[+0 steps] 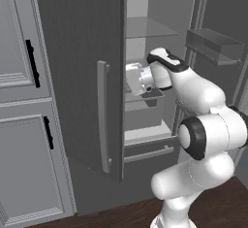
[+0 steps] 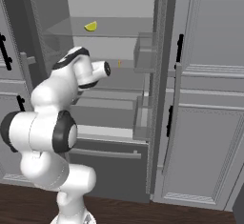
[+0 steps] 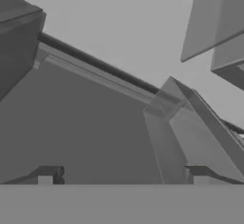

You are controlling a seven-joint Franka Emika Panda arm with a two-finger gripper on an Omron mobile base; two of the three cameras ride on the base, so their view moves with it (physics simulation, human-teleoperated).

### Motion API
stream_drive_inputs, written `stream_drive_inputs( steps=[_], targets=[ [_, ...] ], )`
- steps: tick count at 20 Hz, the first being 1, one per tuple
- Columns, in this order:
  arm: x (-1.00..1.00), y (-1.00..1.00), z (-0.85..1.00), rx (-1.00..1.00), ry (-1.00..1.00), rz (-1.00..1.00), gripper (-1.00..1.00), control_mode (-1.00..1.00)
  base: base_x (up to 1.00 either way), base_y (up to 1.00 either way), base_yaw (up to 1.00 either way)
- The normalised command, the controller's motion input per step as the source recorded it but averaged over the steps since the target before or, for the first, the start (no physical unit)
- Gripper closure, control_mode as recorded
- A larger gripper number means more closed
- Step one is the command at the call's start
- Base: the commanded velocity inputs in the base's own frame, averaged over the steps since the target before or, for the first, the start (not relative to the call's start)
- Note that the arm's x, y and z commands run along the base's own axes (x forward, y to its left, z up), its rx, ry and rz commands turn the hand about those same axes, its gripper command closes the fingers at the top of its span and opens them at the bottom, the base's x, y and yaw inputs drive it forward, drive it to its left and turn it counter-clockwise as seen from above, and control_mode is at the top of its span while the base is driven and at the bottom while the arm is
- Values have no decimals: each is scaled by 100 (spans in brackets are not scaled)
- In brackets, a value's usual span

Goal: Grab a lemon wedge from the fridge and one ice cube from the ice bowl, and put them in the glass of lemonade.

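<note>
Inside the open fridge (image 2: 157,75), one lemon wedge (image 2: 91,26) on upper shelf, gripper (image 3: 121,175) jaws spread, empty

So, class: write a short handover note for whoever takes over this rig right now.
Gripper: open, holding nothing, inside the fridge.
Fridge: right door open, left door partly open.
Lemon wedge: lying on an upper shelf, above the level of the hand.
Done: fridge opened, arm reached in.
Left: grab the wedge, fetch one ice cube, put both in the lemonade.
</note>
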Motion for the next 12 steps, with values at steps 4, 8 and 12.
stream_drive_inputs(
  steps=[4, 8, 12],
  targets=[
    [-14, 63, -28, 7, 0, 2, -100, -100, 0, 0, 0],
    [-35, 68, -21, 7, 0, 5, -100, -100, 0, 0, 0],
    [-57, 69, -5, 6, -1, 9, -100, -100, 0, 0, 0]
  ],
)
